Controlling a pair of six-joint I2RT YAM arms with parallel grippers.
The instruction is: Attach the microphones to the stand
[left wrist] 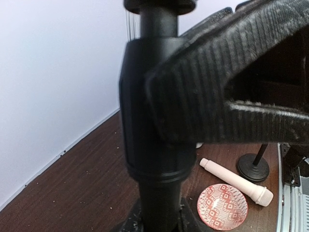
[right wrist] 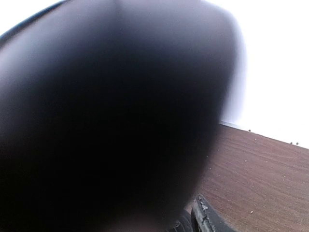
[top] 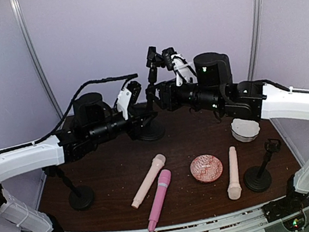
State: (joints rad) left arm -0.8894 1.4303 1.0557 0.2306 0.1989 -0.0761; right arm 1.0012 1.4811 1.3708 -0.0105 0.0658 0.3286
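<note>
Three microphones lie on the table near the front: a cream one [top: 148, 180], a pink one [top: 159, 199] beside it, and another cream one [top: 232, 172] to the right, also seen in the left wrist view [left wrist: 236, 181]. The black stand [top: 153, 125] rises at the back middle. My left gripper [top: 145, 119] is shut on its thick pole [left wrist: 154, 145], with one finger [left wrist: 231, 87] of my right gripper across it. My right gripper [top: 161, 94] is pressed against the stand's upper part. A dark blurred mass [right wrist: 111, 125] fills the right wrist view and hides its jaws.
A red patterned dish [top: 206, 168] sits between the microphones, also visible in the left wrist view [left wrist: 222, 207]. A second stand [top: 75, 190] is at the left and a third [top: 260, 173] at the right. A white round object [top: 245, 130] lies under the right arm.
</note>
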